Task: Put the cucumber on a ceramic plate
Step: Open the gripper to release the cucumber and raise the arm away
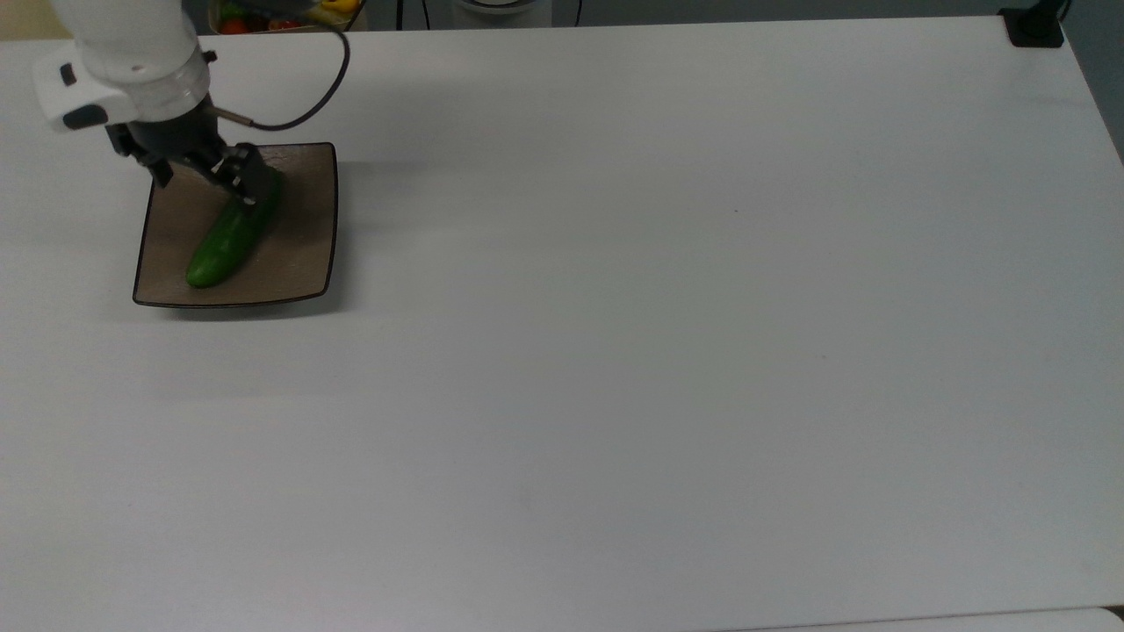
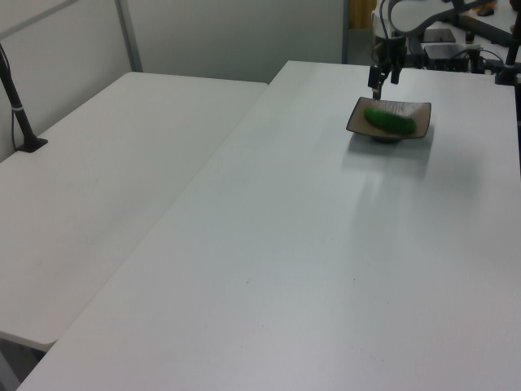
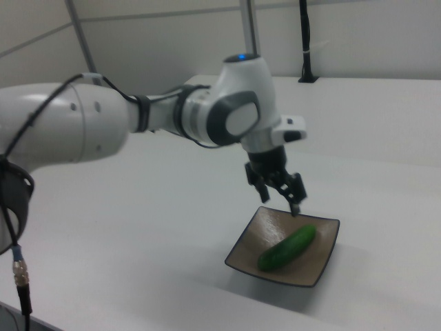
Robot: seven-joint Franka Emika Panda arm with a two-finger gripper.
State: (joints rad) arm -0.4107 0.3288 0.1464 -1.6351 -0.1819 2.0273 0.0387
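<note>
The dark-green cucumber [image 1: 224, 246] lies diagonally on the tan-brown square ceramic plate [image 1: 299, 254], near the top view's far left. My gripper [image 1: 204, 186] hangs just above the cucumber's far end, open, with nothing between its fingers. In the left view the cucumber [image 2: 389, 121] rests across the plate [image 2: 417, 109], and the gripper [image 2: 383, 81] is a little above the plate's back-left corner. From the right view, the cucumber [image 3: 288, 247] lies flat in the plate [image 3: 318, 271], clear of the open gripper [image 3: 279, 200] above its rear edge.
A black cable [image 1: 320, 88] loops from the wrist over the table behind the plate. A black clamp mount [image 1: 1036, 26] sits at the top view's far right corner. A second white table [image 2: 98, 171] with a black post [image 2: 20, 106] adjoins in the left view.
</note>
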